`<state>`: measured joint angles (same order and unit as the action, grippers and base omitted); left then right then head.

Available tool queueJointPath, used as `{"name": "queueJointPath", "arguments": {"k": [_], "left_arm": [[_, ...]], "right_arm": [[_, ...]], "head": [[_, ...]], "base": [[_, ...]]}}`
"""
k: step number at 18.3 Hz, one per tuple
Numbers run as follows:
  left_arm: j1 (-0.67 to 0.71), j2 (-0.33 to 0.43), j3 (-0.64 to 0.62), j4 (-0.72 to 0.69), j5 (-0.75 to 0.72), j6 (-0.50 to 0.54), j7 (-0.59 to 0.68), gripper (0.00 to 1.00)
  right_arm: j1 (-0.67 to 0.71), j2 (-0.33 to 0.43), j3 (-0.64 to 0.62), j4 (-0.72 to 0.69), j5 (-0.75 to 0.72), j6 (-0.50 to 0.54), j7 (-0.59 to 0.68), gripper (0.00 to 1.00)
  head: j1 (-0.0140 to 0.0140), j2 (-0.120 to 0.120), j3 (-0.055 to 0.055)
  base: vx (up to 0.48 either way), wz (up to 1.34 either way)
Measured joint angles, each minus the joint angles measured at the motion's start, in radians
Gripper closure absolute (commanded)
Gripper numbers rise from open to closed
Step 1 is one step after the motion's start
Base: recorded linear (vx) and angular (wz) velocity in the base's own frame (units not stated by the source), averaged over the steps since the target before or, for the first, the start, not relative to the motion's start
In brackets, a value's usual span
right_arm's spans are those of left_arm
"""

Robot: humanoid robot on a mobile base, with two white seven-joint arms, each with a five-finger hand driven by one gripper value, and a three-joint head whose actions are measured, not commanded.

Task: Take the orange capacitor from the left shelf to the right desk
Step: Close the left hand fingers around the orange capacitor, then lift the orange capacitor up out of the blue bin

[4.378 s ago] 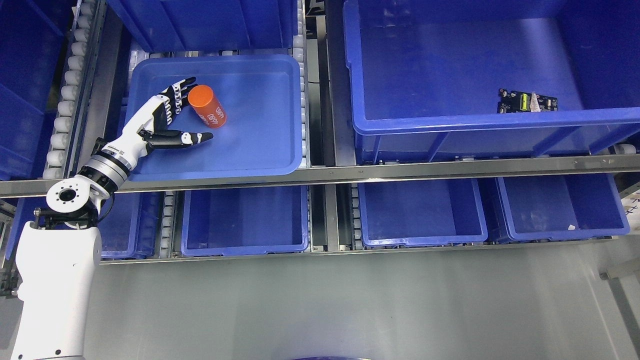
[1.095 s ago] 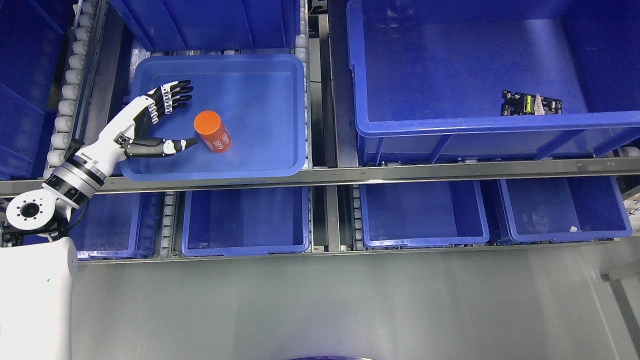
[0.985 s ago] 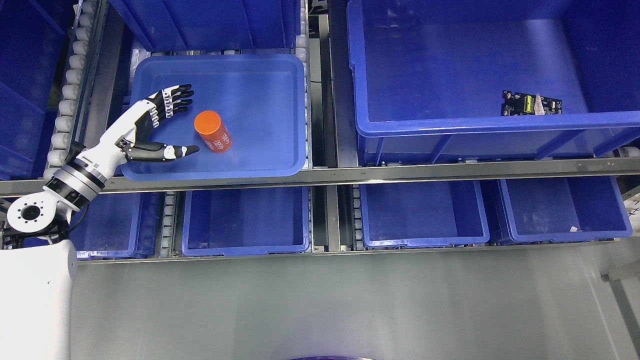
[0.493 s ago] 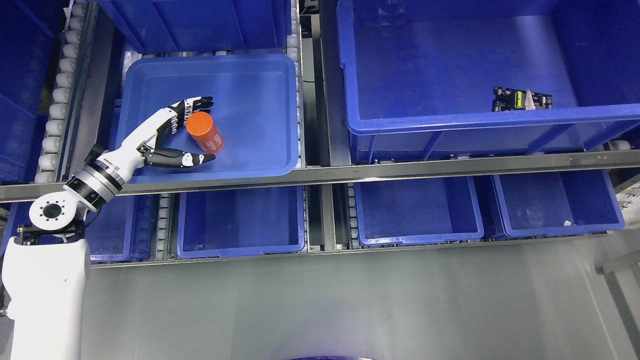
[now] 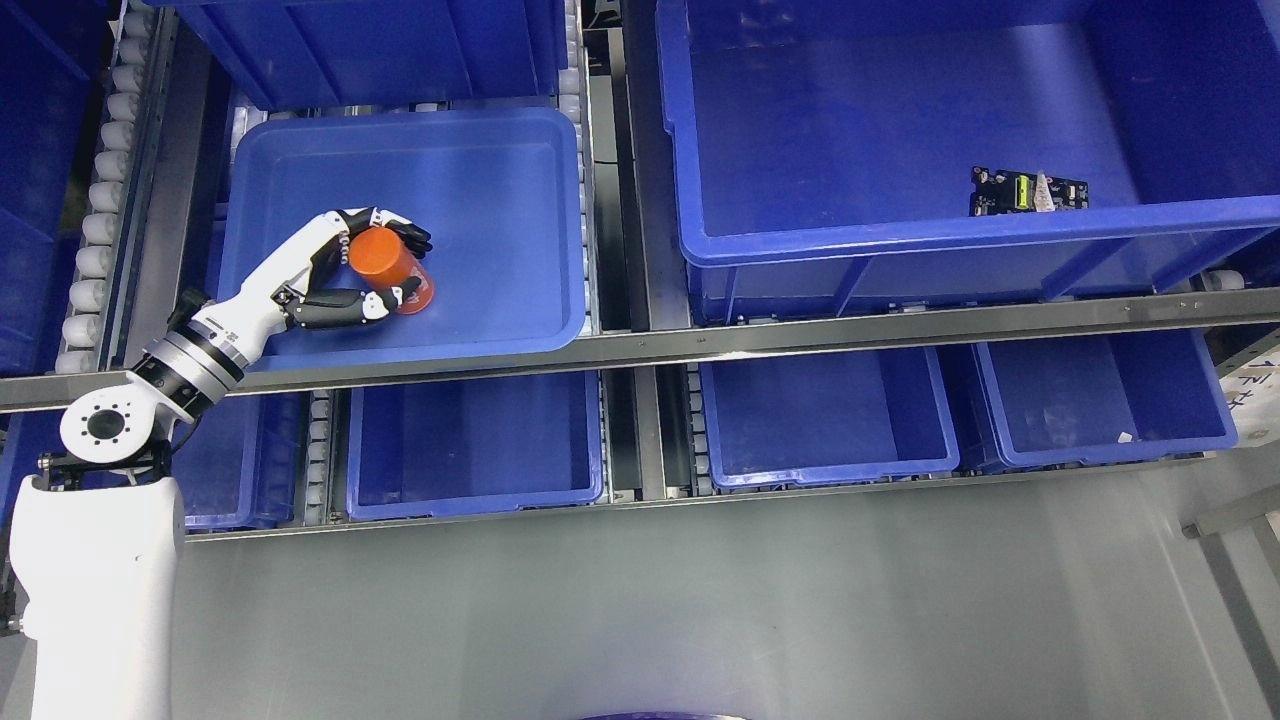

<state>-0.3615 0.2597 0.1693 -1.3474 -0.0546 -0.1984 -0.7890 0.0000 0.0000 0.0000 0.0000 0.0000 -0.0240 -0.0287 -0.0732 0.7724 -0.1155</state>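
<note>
The orange capacitor [image 5: 383, 262], a short cylinder with white print, stands in the shallow blue tray [image 5: 500, 180] on the upper shelf at the left. My left hand [image 5: 385, 262] reaches in from the lower left and is curled round it: fingers [image 5: 405, 230] wrap over the far side, the thumb [image 5: 360, 305] presses along the near side. The capacitor's lower part shows past the thumb tip. The capacitor still sits on the tray floor. My right arm does not show.
A large deep blue bin [image 5: 900, 150] at the upper right holds a small circuit board [image 5: 1026, 192]. Several blue bins [image 5: 820, 420] line the lower shelf behind a metal rail [image 5: 700, 342]. White rollers [image 5: 95, 220] run down the left. Grey floor [image 5: 700, 600] lies below.
My left hand moved right to the capacitor and its fingers and thumb closed round it. The whole picture has shifted a little, so the camera moved.
</note>
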Motion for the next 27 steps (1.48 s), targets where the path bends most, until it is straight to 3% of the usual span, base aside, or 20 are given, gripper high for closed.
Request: {"name": "queueJointPath", "arguments": {"k": [2, 14, 27], "left_arm": [[0.001, -0.01, 0.019, 0.002, 0.005, -0.021, -0.004, 0.97], [-0.027, -0.059, 0.091, 0.004, 0.06, -0.044, -0.011, 0.97], [-0.06, -0.135, 0.219, -0.033, 0.186, 0.037, -0.011, 0.97]], "right_arm": [[0.0, 0.0, 0.0, 0.0, 0.0, 0.0, 0.0, 0.0], [0.0, 0.0, 0.0, 0.0, 0.0, 0.0, 0.0, 0.0], [0.0, 0.0, 0.0, 0.0, 0.0, 0.0, 0.0, 0.0]], "head": [[0.0, 0.0, 0.0], [0.0, 0.0, 0.0], [0.0, 0.0, 0.0]], "base": [[0.0, 0.0], [0.0, 0.0], [-0.003, -0.03]]}}
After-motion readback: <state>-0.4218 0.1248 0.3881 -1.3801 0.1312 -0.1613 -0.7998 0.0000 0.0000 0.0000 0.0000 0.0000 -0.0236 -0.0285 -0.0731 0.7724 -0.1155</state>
